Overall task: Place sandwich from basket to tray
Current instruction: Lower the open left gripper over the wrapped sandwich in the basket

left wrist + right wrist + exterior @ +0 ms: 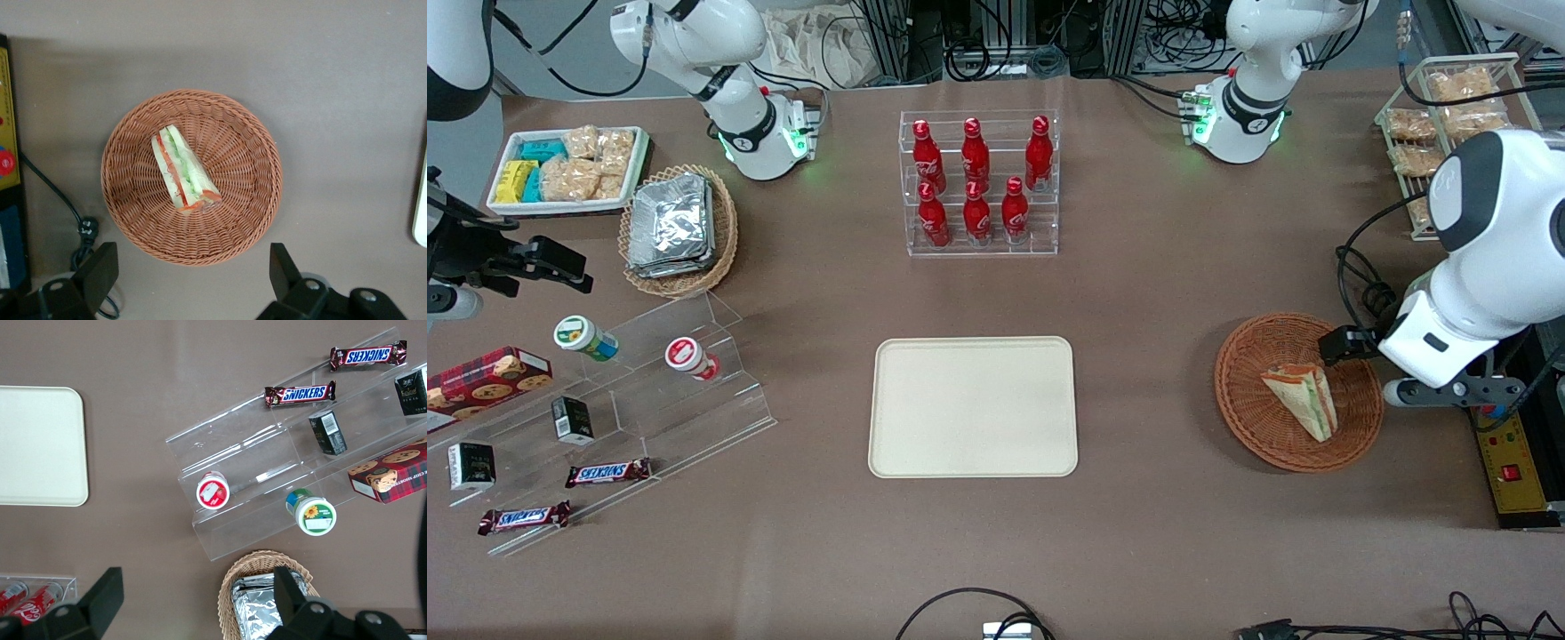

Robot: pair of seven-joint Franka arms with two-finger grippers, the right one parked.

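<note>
Here the sandwich (183, 172) lies in the basket (253, 220), gripper (193, 283) above.

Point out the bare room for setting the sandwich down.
The whole tray is bare. Bare table also lies between it and the basket holding the sandwich. The open tool hovers above the basket. The acrylic shelf is crowded.

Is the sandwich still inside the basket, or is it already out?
Inside. The sandwich lies on the basket floor; the open claw hangs above, not touching it. The tray holds nothing.
</note>
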